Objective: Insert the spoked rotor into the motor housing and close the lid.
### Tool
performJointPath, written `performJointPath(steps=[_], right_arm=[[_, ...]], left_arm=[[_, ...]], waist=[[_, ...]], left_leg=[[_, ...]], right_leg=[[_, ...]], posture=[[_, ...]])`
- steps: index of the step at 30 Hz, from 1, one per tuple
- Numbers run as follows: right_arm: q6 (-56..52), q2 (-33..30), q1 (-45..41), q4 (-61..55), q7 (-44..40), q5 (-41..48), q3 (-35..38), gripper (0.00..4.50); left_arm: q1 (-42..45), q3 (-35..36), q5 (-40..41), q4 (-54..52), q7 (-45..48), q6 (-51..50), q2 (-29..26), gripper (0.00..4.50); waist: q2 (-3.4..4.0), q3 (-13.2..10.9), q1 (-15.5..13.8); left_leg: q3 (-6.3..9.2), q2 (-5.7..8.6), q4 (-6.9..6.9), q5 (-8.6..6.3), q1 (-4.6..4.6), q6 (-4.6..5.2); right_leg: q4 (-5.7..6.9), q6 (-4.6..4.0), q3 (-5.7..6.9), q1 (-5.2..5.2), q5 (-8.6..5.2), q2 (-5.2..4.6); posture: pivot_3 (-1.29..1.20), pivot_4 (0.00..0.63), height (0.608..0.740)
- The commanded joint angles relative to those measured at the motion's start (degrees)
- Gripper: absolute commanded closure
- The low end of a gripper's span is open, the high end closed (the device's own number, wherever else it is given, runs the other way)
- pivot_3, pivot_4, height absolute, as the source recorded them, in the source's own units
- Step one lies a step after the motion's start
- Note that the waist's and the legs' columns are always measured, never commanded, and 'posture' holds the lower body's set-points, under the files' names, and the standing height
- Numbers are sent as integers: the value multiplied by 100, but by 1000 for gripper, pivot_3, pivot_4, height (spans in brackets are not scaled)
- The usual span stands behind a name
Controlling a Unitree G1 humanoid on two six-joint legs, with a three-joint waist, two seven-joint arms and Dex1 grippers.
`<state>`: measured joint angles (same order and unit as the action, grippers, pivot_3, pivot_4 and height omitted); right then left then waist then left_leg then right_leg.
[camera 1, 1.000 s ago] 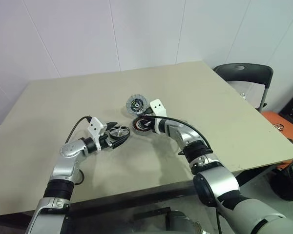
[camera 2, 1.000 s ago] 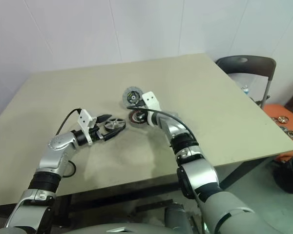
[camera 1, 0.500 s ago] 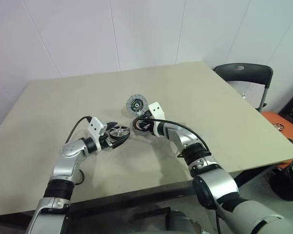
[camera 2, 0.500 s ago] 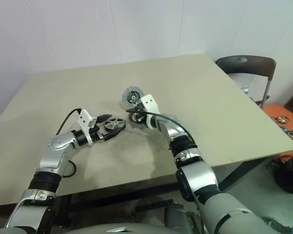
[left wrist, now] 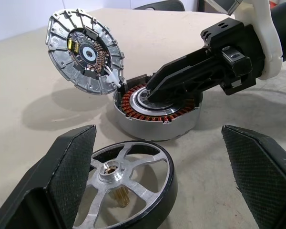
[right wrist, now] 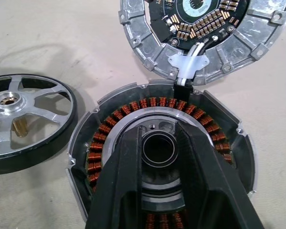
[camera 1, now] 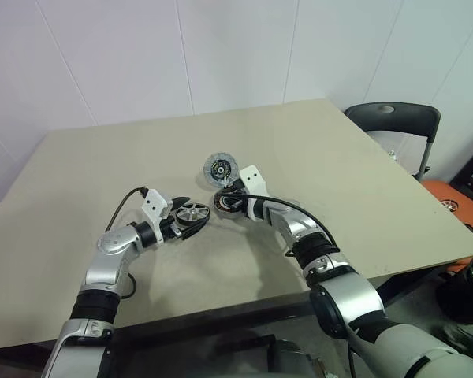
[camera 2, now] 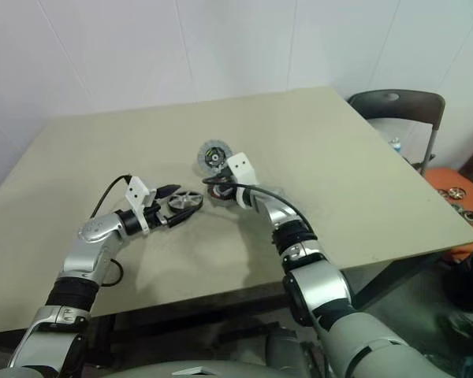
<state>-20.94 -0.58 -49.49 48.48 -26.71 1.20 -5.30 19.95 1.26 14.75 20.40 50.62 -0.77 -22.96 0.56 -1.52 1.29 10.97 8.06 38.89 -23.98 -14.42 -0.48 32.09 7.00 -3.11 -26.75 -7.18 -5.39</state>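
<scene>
The silver spoked rotor (left wrist: 126, 183) lies flat on the table between the fingers (left wrist: 66, 162) of my left gripper (camera 1: 188, 222), which is open and stands wide of it. Just right of it sits the motor housing (right wrist: 109, 125), its copper coils showing. The lid (left wrist: 86, 52) stands tilted up at the housing's far edge, joined to it by a white clip and wires. My right gripper (right wrist: 157, 131) reaches into the housing's hollow centre. Its fingers (right wrist: 126, 181) stand a narrow gap apart over the central bore, closed on the hub around it.
The beige table (camera 1: 339, 157) has free room on all sides of the parts. A dark chair (camera 1: 394, 118) stands past the table's right edge, with an orange object (camera 1: 453, 197) on the floor beyond it.
My right forearm has shifted very slightly over the housing. The rotor, housing, lid and left gripper have kept still.
</scene>
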Motion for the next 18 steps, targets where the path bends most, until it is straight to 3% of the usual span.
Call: performJointPath(steps=[1, 10, 18], right_arm=[[68, 78, -80, -43, -14, 34, 15, 3831], [91, 79, -93, -69, 81, 23, 50, 3831], [144, 55, -145, -53, 177, 7, 55, 1108]], left_arm=[[48, 80, 16, -51, -2, 112, -56, 0], [76, 64, -15, 9, -1, 183, -25, 0], [95, 53, -30, 45, -10, 220, -7, 0]], waist=[[0, 0, 1], [0, 1, 2], [0, 1, 0]], left_leg=[[0, 0, 1, 0, 0, 0], [-1, 0, 4, 0, 0, 0], [-2, -1, 4, 0, 0, 0]], right_leg=[[0, 0, 0, 0, 0, 0], [1, -4, 0, 0, 3, 1], [1, -5, 0, 1, 4, 1]], posture=[[0, 0, 740], [0, 0, 740], [0, 0, 740]])
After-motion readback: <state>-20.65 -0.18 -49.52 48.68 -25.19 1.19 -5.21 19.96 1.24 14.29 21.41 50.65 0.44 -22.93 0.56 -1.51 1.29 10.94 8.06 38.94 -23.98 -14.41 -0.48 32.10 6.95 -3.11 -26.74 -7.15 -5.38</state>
